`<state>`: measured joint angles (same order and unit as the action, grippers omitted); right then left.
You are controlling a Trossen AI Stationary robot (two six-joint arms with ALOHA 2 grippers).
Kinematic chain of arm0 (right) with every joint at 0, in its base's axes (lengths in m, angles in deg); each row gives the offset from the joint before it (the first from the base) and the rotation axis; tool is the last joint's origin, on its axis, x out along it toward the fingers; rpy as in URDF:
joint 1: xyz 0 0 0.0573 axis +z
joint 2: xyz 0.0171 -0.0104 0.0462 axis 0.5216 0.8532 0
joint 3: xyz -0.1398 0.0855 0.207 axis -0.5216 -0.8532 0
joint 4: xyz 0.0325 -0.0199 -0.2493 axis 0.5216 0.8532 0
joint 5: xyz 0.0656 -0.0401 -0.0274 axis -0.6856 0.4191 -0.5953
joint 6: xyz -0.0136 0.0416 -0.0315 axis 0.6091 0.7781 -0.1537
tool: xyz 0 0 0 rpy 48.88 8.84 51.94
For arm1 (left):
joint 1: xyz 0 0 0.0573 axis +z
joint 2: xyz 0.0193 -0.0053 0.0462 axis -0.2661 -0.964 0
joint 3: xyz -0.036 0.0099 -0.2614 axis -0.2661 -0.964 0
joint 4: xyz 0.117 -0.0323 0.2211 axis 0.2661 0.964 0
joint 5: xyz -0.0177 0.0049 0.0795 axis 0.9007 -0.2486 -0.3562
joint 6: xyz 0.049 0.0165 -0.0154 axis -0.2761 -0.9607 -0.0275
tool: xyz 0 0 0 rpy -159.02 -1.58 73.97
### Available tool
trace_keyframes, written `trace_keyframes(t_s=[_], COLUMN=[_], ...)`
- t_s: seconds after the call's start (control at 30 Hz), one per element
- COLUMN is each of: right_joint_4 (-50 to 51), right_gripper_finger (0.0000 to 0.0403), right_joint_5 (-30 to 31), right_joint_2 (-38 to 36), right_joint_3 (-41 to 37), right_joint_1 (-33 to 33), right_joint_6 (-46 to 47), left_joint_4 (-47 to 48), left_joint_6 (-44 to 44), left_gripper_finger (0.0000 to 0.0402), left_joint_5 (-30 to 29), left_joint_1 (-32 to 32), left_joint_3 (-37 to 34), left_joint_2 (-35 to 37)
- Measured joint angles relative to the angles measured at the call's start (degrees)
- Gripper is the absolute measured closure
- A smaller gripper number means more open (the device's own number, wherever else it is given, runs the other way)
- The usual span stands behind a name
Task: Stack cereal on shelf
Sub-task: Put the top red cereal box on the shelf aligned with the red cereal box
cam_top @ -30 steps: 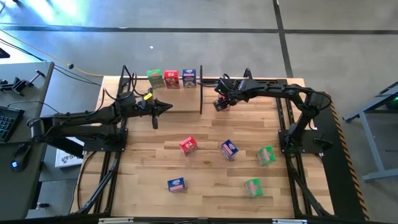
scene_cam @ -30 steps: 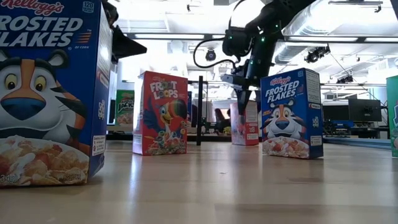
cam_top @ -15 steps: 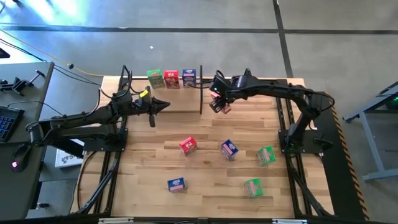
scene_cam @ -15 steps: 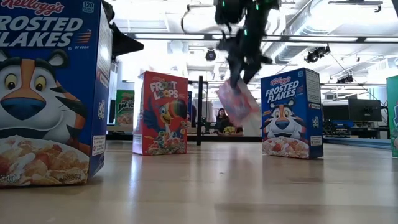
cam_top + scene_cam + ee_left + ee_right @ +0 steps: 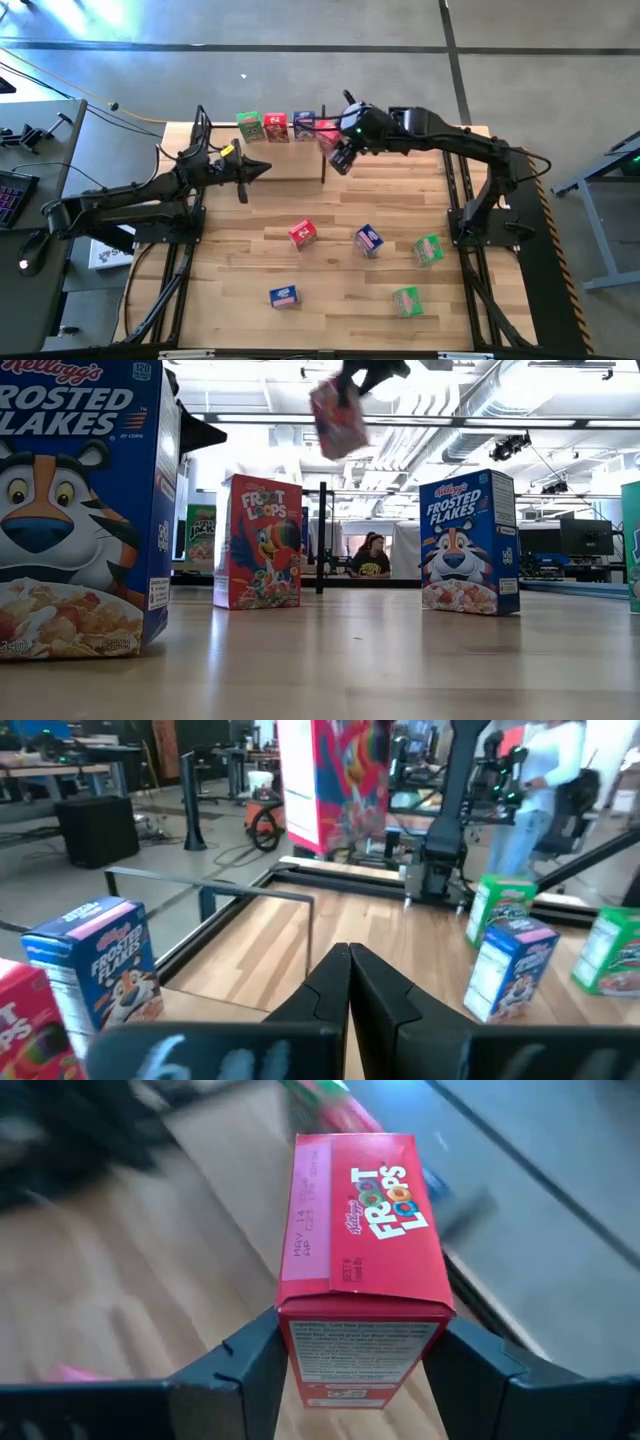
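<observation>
In the right wrist view a red Froot Loops cereal box (image 5: 360,1250) sits between the fingers of my right gripper (image 5: 360,1370), which is shut on it. The box hangs high over the table (image 5: 338,418), just right of the shelf's black divider (image 5: 323,160). On the shelf (image 5: 290,168) at the far left stand a green (image 5: 251,126), a red (image 5: 277,126) and a blue box (image 5: 304,125). My left gripper (image 5: 262,168) is shut on nothing and points level over the shelf plank. My right gripper pinches the red box between its two fingers, one pad (image 5: 262,1365) on each of two opposite faces, at the end of the box nearest the wrist (image 5: 355,1342). The fingers slant down from the table's right. The box is lifted clear and tilted.
Loose boxes stand on the table: red (image 5: 303,234), blue (image 5: 369,240), green (image 5: 428,250), blue (image 5: 285,296), green (image 5: 406,300). Bare wood lies between them and the shelf. A person sits in the room beyond the table (image 5: 372,556).
My right gripper has risen steeply from beside the divider and drifted toward the table's left, rolling as it went. The red box, which stood on the table, has been lifted clear and tipped, and now hangs high above the table.
</observation>
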<state>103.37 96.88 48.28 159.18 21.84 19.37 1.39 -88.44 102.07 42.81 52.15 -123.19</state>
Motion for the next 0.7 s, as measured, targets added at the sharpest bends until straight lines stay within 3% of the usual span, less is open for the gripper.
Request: trace_keyframes(t_s=[0.2,0.4,0.57,0.7], right_joint_4=[-19.74,-32.27,-39.86,-43.81], right_gripper_finger=[0.0215,0.0215,0.0215,0.0215], right_joint_5=[-12.49,-24.63,-31.02,-32.38], right_joint_2=[3.2,11.3,17.94,22.28], right_joint_3=[-2.29,-3.02,-3.04,-3.06], right_joint_1=[-1.9,-6.01,-8.75,-9.84], right_joint_6=[-12.33,-20.87,-23.57,-25.91], left_joint_4=[-0.07,1.52,4.27,6.23], left_joint_6=[1.13,1.17,1.12,0.47], left_gripper_finger=[0.0401,0.0401,0.0401,0.0401], left_joint_5=[2.55,4.28,4.28,4.17], left_joint_1=[0.87,0.85,0.85,0.85], left_joint_3=[0.0,-0.02,-0.02,-0.02], left_joint_2=[2.31,8.03,13.21,15.67])
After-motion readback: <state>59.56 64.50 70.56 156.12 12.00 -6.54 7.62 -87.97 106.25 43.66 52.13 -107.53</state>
